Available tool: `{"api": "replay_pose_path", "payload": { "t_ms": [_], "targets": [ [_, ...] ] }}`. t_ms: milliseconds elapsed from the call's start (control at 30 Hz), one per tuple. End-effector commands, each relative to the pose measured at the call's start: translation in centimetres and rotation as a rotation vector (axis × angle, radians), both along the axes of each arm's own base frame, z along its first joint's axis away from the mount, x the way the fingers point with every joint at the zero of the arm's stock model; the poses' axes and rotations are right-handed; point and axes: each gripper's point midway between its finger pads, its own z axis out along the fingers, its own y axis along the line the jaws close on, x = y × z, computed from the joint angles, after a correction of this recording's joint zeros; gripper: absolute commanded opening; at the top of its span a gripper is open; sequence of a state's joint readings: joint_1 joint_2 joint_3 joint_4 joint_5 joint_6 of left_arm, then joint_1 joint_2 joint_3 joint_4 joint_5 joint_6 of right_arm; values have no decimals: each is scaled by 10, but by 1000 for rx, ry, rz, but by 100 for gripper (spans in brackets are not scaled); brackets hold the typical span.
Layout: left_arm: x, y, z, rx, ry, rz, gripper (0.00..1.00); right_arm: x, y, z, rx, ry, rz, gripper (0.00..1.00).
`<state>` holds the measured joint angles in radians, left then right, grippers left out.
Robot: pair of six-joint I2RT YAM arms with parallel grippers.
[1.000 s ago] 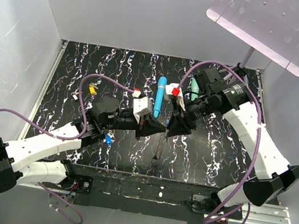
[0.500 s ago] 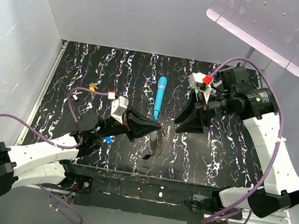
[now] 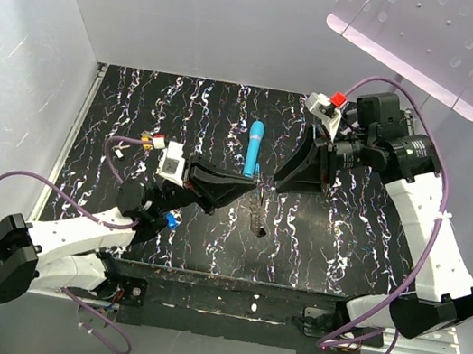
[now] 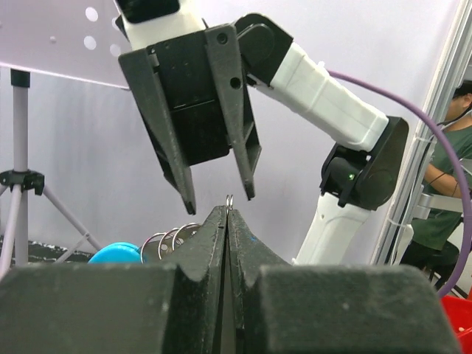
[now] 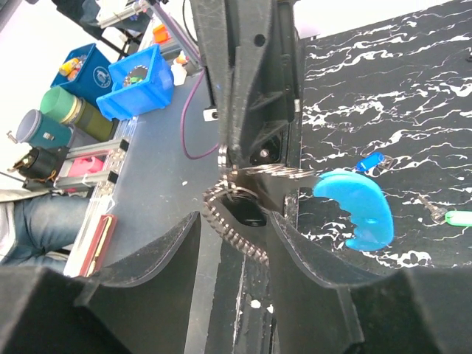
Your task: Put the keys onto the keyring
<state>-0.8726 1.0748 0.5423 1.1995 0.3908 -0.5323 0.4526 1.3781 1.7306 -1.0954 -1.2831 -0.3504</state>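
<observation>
My left gripper (image 3: 252, 183) is shut on a small metal ring of the keyring, held above the table's middle. In the left wrist view that ring (image 4: 229, 200) pokes out between the closed jaws. The keyring's beaded chain (image 3: 258, 212) dangles below. My right gripper (image 3: 285, 180) faces the left one, open, with its fingertips (image 4: 249, 190) just short of the ring and nothing between them. A blue key (image 5: 369, 162) and a green key (image 5: 457, 217) lie on the table. A yellow key (image 3: 145, 136) lies far left.
A long blue wand (image 3: 253, 148) lies on the black marbled table (image 3: 344, 242) just behind both grippers. White walls enclose the table on three sides. A pink perforated panel (image 3: 426, 36) on a tripod overhangs the back right corner. Blue bins (image 5: 140, 77) stand beyond the table.
The right gripper has let go, opened and risen. The left gripper has pulled back and left and risen, keeping the keyring, whose chain now hangs free.
</observation>
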Motion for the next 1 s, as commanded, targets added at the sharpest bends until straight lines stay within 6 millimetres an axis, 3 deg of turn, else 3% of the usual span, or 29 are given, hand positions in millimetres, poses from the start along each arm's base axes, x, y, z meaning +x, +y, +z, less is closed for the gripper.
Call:
{"api": "replay_pose_path", "payload": {
  "t_ms": [0, 233, 633, 767, 833, 900, 967],
  "targets": [
    [-5, 10, 36, -96, -58, 9, 0, 2, 0, 18, 48, -30, -8, 49],
    [-2, 6, 35, -87, -47, 5, 0, -3, 1, 26, 80, -10, 32, 44],
    [1, 5, 35, -82, -35, 12, 0, -7, 9, 11, 55, 6, 46, 33],
    [3, 5, 34, -79, -31, 20, 0, -6, 11, 11, 50, 7, 44, 25],
    [3, 5, 34, -78, -29, 23, 0, -6, 12, 10, 47, 8, 44, 17],
    [3, 6, 33, -76, -27, 27, 0, -5, 13, 8, 42, 9, 41, 3],
    [4, 7, 32, -78, -25, 35, 0, -5, 14, 7, 40, 13, 40, 1]
  ]
}}
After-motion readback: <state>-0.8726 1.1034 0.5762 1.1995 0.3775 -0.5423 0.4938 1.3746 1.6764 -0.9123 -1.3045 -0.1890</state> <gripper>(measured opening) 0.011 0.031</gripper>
